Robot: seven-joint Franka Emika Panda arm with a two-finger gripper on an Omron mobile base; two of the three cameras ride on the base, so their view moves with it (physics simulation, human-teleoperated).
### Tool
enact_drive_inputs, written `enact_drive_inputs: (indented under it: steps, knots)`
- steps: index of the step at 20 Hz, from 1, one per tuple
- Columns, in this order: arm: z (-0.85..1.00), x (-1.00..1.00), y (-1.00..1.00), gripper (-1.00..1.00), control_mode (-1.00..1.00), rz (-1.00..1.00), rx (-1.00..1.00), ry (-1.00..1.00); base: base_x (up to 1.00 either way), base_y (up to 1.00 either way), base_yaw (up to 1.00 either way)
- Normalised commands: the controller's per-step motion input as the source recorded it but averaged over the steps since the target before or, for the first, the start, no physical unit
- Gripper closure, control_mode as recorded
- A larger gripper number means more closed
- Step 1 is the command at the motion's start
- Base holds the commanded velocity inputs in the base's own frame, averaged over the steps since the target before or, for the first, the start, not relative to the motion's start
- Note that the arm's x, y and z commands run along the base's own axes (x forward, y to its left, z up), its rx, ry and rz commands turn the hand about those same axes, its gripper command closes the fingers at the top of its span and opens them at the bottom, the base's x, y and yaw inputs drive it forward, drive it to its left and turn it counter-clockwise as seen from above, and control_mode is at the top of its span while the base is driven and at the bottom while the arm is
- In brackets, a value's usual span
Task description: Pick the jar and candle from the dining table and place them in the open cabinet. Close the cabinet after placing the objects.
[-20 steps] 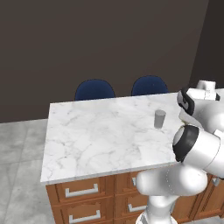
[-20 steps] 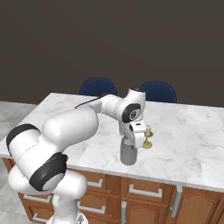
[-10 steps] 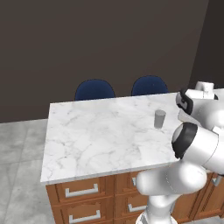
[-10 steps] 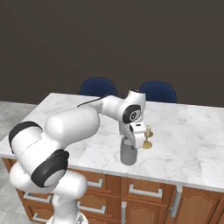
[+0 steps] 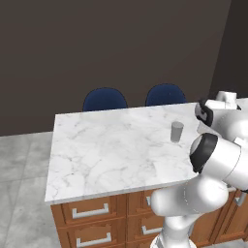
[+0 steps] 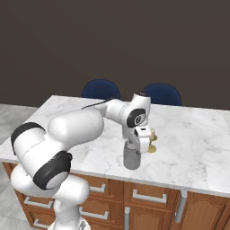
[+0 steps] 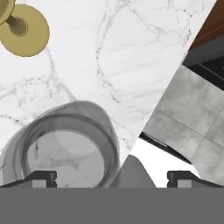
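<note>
A: Alignment first. Where is the small grey translucent cylindrical jar (image 7: 65,144) sitting relative to the two-finger gripper (image 7: 111,177)?

B: In the hand view it is filling the lower left of the frame, its round mouth facing straight up at the camera. The left dark fingertip (image 7: 37,177) is overlapping its near rim, while the right one is lying far over at the lower right with nothing beside it. So the jar is lying off-centre, towards the left tip, not midway between the two.

A: And the jaws?

B: They are standing spread wide, gripping nothing.

A: Which way is the jar pointing?

B: It is standing upright on the white grey-veined marble dining table (image 6: 197,148), long axis vertical. In the right base view the jar (image 6: 132,158) is sitting at centre frame, directly under the hand, near the table's front edge. In the left base view the jar (image 5: 177,131) is hidden behind the arm.

A: Anything close by?

B: The brass-gold round base of the candle (image 7: 24,28) is showing at the upper left of the hand view, near the jar but apart from it. I judge that the hand needs shifting towards the jar before descending, or one finger may be landing on the rim.
</note>
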Motion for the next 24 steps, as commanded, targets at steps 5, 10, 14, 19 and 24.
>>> enact_drive_inputs:
  steps: [5, 10, 14, 19, 24]
  knots:
    - [-0.03, 0.02, -0.06, -1.0, -1.0, 0.0, 0.0, 0.0, 0.0, 0.0, 0.0]
    - [-0.06, 0.02, -0.02, -1.0, -1.0, 0.0, 0.0, 0.0, 0.0, 0.0, 0.0]
    - [-0.11, 0.02, 0.0, -1.0, -1.0, 0.0, 0.0, 0.0, 0.0, 0.0, 0.0]
    - [-0.11, 0.03, 0.0, -1.0, -1.0, 0.0, 0.0, 0.0, 0.0, 0.0, 0.0]
    - [-0.09, 0.02, 0.0, -1.0, -1.0, 0.0, 0.0, 0.0, 0.0, 0.0, 0.0]
